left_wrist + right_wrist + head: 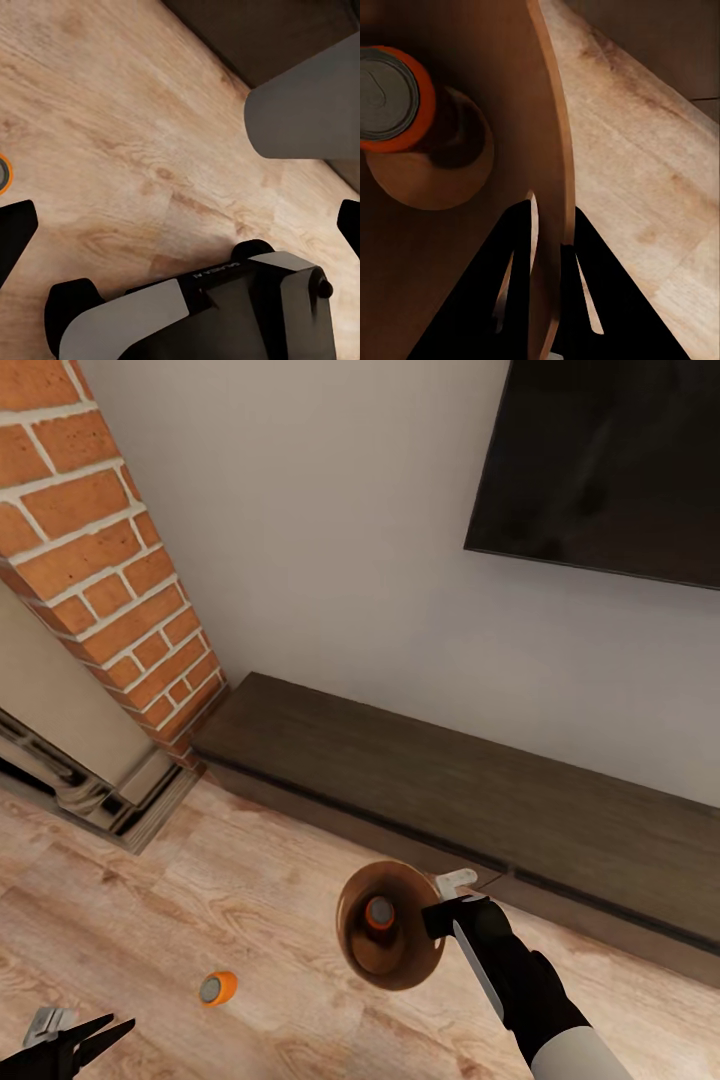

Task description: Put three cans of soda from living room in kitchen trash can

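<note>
surface: light wood plank floor [250, 900] | on it: orange soda can [217, 988], standing upright | beside: dark low cabinet [450, 780]

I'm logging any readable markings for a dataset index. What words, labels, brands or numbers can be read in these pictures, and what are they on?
Small pale lettering on the dark housing of the robot's base, in the left wrist view: upside down and too blurred to read.
Orange soda can inside the trash can: grey top, no legible text.
Orange soda can on the floor: no legible label.
Television: dark screen, no text.
</note>
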Controlling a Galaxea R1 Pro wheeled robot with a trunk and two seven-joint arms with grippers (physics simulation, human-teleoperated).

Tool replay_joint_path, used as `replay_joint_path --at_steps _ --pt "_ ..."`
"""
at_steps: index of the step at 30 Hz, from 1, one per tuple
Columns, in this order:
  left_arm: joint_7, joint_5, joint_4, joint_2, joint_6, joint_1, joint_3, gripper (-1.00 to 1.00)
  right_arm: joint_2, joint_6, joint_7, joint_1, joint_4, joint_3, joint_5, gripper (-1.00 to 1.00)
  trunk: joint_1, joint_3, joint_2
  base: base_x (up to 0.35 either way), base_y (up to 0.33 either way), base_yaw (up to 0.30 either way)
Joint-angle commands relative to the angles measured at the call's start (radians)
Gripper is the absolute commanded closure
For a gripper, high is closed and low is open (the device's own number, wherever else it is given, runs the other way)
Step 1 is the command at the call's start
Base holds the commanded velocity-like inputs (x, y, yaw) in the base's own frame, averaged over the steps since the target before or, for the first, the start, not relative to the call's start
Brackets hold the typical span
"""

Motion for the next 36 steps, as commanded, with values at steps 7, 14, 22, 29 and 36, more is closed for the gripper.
replay_joint_path --at_steps 7,14,22,29,36 --pt "-0.002 -0.001 0.000 0.000 -0.002 0.000 0.000 -1.00 0.000 -0.001 0.015 0.000 0.000 -0.001 -0.018 1.00 0.000 0.000 0.000 0.006 0.007 0.000" --pt "-0.003 -0.002 0.000 0.000 -0.002 0.000 0.000 -1.00 0.000 0.000 0.016 0.000 0.000 -0.001 -0.018 1.00 0.000 0.000 0.000 0.001 0.187 -0.007" --pt "-0.004 -0.002 0.000 0.000 -0.002 0.000 0.000 -1.00 0.001 0.000 0.016 0.000 0.000 -0.001 -0.018 1.00 0.000 0.000 0.000 0.000 0.261 -0.174" --pt "-0.004 -0.002 0.000 0.000 -0.004 0.000 0.000 -1.00 0.000 0.000 0.017 0.000 0.000 -0.001 -0.018 1.00 0.000 0.000 0.000 0.000 0.138 -0.255" --pt "-0.004 -0.002 0.000 0.000 -0.004 0.000 -0.001 -1.00 0.000 -0.001 0.017 0.000 0.000 -0.001 -0.018 1.00 0.000 0.000 0.000 0.000 0.018 -0.266"
